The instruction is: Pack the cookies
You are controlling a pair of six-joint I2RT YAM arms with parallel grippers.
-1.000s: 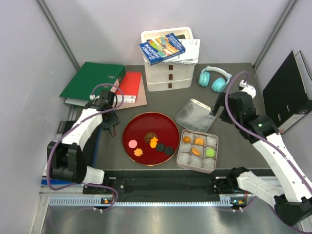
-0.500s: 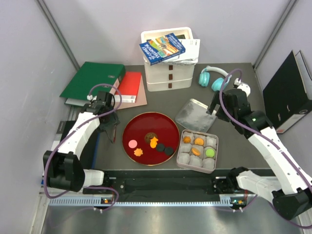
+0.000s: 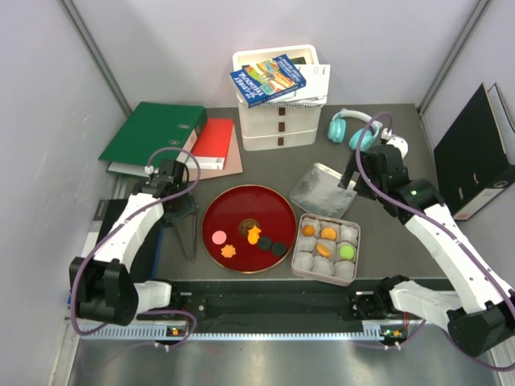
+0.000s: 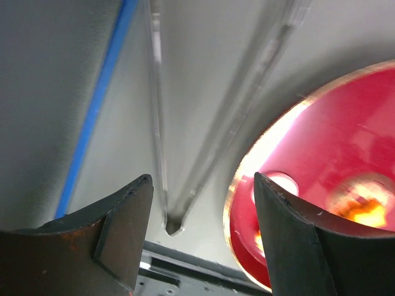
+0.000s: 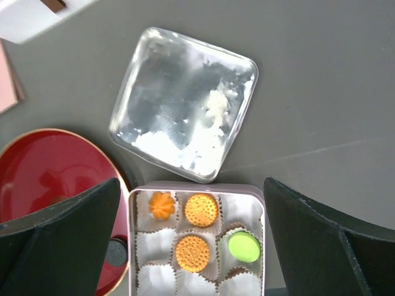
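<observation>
Six cookies lie on the red plate at the middle of the bench: one pink, two orange, one brown and two black. Four more, three orange and one green, already sit in paper cups in the tin. The tin stands just beside the plate's right edge, toward the near edge of the bench. Its lid lies apart, behind it.

The left pincer hangs open and empty over shiny metal tongs. These lie flat on the bench just left of the plate, hinge toward the near edge. The right pincer is spread wide and empty above the tin and lid.

The left hand has just laid down the tongs and is leaving them. Taking them up again would go best by coming straight down with one finger outside each arm, a little way up from the hinge, and closing gently. The shiny metal probably slips and springs. A grip near the tips would leave no reach to the cookies.

The book on the white drawers has print on its cover, too small to read. No brand shows elsewhere.
</observation>
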